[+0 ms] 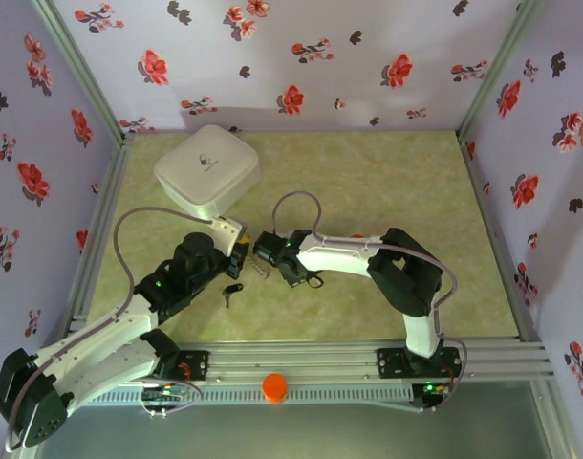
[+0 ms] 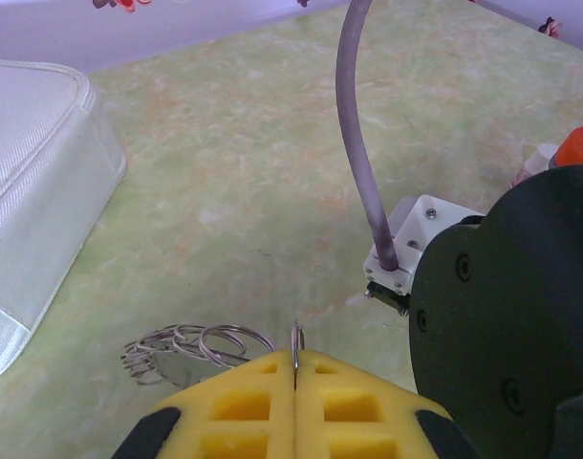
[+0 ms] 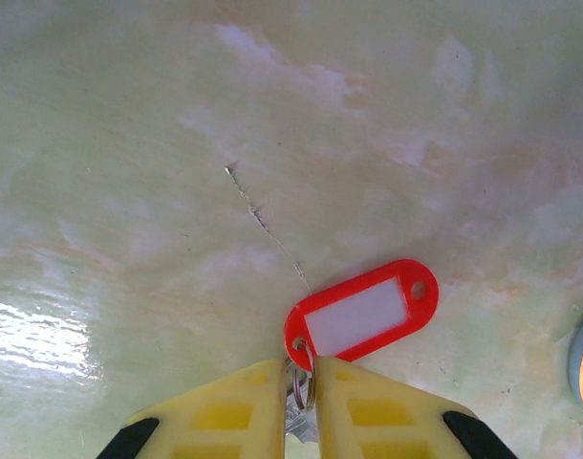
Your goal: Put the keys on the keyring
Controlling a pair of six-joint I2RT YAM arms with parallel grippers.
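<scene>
Surroundings: a white box (image 1: 207, 170) sits at the far left of the table (image 1: 397, 182), just beyond where the two arms meet. In the left wrist view its wall runs off the left edge. An orange cap (image 1: 274, 386) rests on the near rail between the arm bases.

Obstruction: the right arm (image 2: 502, 325) looms close on the right of the left wrist view and blocks the surface behind it. A grey cable (image 2: 358, 124) arcs up from it. An orange object (image 2: 580, 143) shows above the arm, mostly hidden.

Left gripper (image 2: 296, 361): pads pressed together, pinching the keyring (image 2: 296, 339). It is seen edge-on as a thin metal sliver, the rest covered by the pads. A bundle of wire loops (image 2: 191, 346) lies just left of the tips; whether it joins the pinched ring cannot be told.

Right gripper (image 3: 299, 368): fingers nearly closed, a narrow slot left, closing on the red-tagged key (image 3: 363, 311) at its small ring. The tag lies flat on the table ahead of the tips, and the blade is mostly hidden between the fingers.

The black-headed key (image 1: 232, 290) lies free on the table near the left gripper, too small for detail.
</scene>
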